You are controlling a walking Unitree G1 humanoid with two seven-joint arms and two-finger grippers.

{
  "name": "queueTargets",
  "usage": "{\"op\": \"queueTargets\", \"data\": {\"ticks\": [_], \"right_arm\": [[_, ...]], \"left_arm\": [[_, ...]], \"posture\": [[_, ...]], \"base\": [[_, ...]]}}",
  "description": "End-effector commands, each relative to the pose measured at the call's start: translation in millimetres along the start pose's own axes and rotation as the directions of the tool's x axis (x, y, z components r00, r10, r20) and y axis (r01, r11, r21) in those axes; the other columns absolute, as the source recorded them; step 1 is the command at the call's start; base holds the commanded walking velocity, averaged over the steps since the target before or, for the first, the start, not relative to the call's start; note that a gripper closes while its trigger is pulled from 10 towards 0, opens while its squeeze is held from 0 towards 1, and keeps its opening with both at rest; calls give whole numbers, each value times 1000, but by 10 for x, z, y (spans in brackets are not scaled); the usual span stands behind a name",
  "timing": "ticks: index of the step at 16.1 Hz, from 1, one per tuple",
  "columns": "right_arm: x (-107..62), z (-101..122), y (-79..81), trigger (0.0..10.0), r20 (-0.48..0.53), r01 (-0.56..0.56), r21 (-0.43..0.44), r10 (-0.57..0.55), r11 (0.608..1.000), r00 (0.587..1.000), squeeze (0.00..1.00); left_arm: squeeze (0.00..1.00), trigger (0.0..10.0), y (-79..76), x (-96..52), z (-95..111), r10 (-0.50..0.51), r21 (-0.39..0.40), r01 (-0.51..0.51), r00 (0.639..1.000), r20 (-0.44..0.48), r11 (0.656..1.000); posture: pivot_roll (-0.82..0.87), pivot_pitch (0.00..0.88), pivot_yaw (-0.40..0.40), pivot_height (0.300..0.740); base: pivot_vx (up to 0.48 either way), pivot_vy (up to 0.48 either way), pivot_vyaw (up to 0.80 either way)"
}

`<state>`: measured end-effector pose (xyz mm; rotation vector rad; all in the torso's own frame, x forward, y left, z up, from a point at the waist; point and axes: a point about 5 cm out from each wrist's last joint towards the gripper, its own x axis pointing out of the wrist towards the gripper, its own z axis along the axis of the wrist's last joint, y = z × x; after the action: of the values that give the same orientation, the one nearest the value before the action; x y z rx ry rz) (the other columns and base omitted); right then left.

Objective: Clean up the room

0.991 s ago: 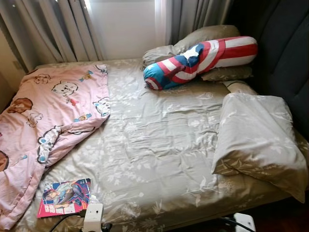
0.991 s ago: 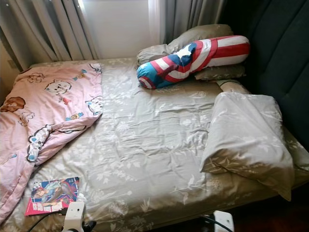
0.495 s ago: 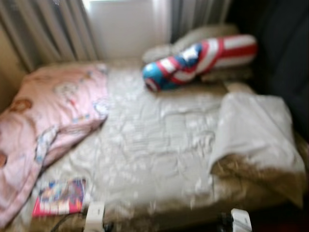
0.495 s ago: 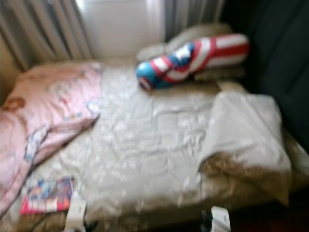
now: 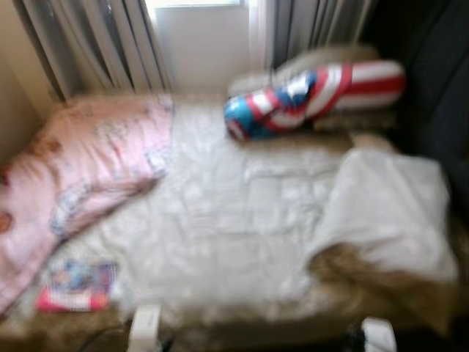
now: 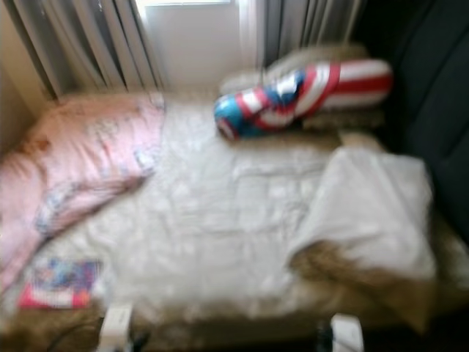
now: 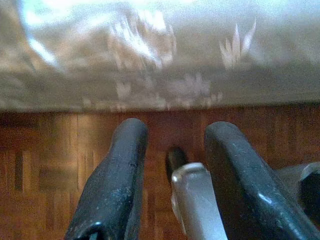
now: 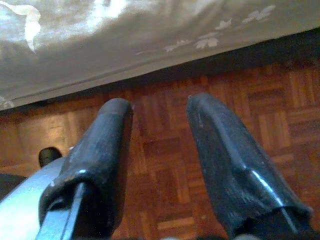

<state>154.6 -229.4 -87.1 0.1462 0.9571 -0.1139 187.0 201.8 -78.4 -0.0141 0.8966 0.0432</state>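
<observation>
Head views are pretty blurry, but the bed (image 5: 242,220) has a pink blanket (image 5: 88,161) bunched on its left and what looks like a magazine (image 5: 77,284) near the front corner. Left gripper (image 7: 172,150) and right gripper (image 8: 157,135) both hang over parquet floor (image 8: 165,185), fingers apart, holding nothing.

The middle of the bed (image 5: 242,220) lies bare and open to a reach, though the head views are blurred. A pink quilt (image 5: 88,161) crowds its left side with a magazine (image 5: 75,284) near the front edge, a large pillow (image 5: 388,213) fills the right, and a striped bolster (image 5: 315,88) (with pillows behind it) bars the far end.
</observation>
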Motion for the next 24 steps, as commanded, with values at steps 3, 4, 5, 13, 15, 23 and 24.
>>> {"op": "queueTargets", "data": {"ticks": [3,4,5,13,15,23,24], "right_arm": [[33,32,103,10000,0,-5,-2,5,1000,1000,0],[44,34,153,10000,-2,-11,-4,11,1000,1000,0],[52,32,191,10000,-2,-15,-5,15,1000,1000,0],[0,-59,49,10000,-10,0,-2,0,1000,1000,0],[-2,-54,36,10000,-11,2,-2,-2,1000,1000,0],[-11,-56,-1,10000,-8,9,4,-9,1000,1000,0],[-9,-47,0,10000,-6,10,5,-10,1000,1000,0]], "left_arm": [[0,10000,-56,4,-21,-10,-5,10,1000,-10,1000],[0,10000,-63,4,-25,-12,-7,12,1000,-11,1000],[0,10000,-66,4,-28,-12,-9,12,1000,-11,1000],[0,10000,-60,0,-38,-16,-9,16,1000,-12,1000],[0,10000,-57,1,-33,-17,-7,16,1000,-12,1000],[0,10000,-73,-5,-39,-46,-48,47,999,9,998],[0,10000,-73,-6,-28,-50,-56,51,998,23,997]], "posture": [[-78,17,-27,740],[-77,16,-28,740],[-78,17,-29,740],[-84,6,-21,740],[-84,1,-20,740],[-84,0,-17,740],[-80,0,-17,740]], "base": [[0,-285,0],[0,-285,0],[0,-285,0],[0,-284,0],[0,-285,0],[0,-107,0],[0,0,0]]}}
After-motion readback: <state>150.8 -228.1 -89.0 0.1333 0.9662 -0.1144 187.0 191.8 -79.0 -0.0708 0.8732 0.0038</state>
